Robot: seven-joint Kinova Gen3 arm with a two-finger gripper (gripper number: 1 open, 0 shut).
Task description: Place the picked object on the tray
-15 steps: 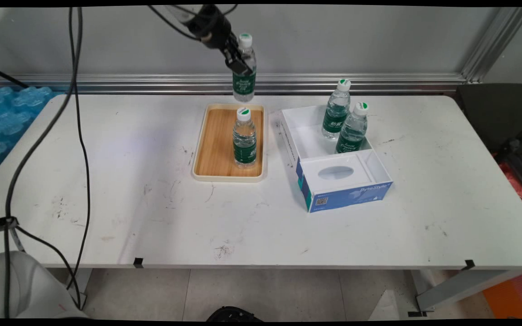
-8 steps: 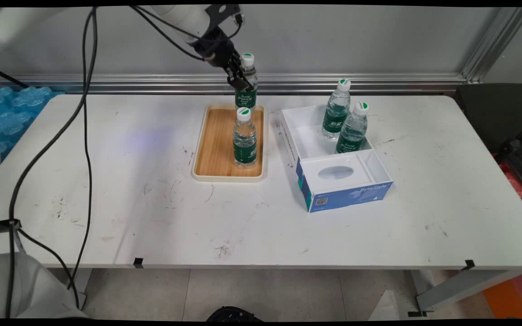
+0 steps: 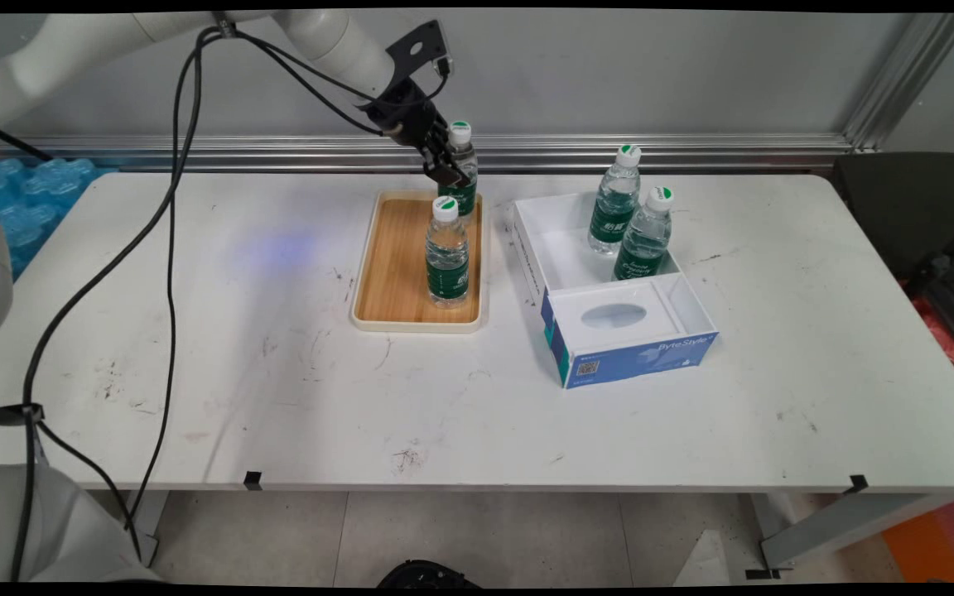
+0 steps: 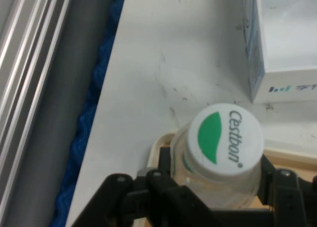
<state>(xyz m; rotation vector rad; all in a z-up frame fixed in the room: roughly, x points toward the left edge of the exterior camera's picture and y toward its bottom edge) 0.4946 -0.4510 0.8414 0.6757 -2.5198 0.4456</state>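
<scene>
My gripper (image 3: 450,168) is shut on a clear water bottle (image 3: 463,159) with a green label and a white-and-green cap, holding it upright over the far end of the wooden tray (image 3: 394,273). Whether the bottle's base touches the tray is hidden by a second, like bottle (image 3: 447,252) standing in the tray in front of it. In the hand view the held bottle's cap (image 4: 226,139), lettered Cestbon, sits between my black fingers (image 4: 166,175), with the tray's rim (image 4: 161,142) just below.
To the right of the tray stands an open white-and-blue box (image 3: 622,319) with two more bottles (image 3: 614,203) in its far compartment. A blue pack of bottles (image 3: 17,207) lies past the table's left edge. An aluminium rail (image 3: 692,149) runs behind the table.
The gripper has come down with the bottle, from high above the tray's far end to just at the tray. Nothing else has moved.
</scene>
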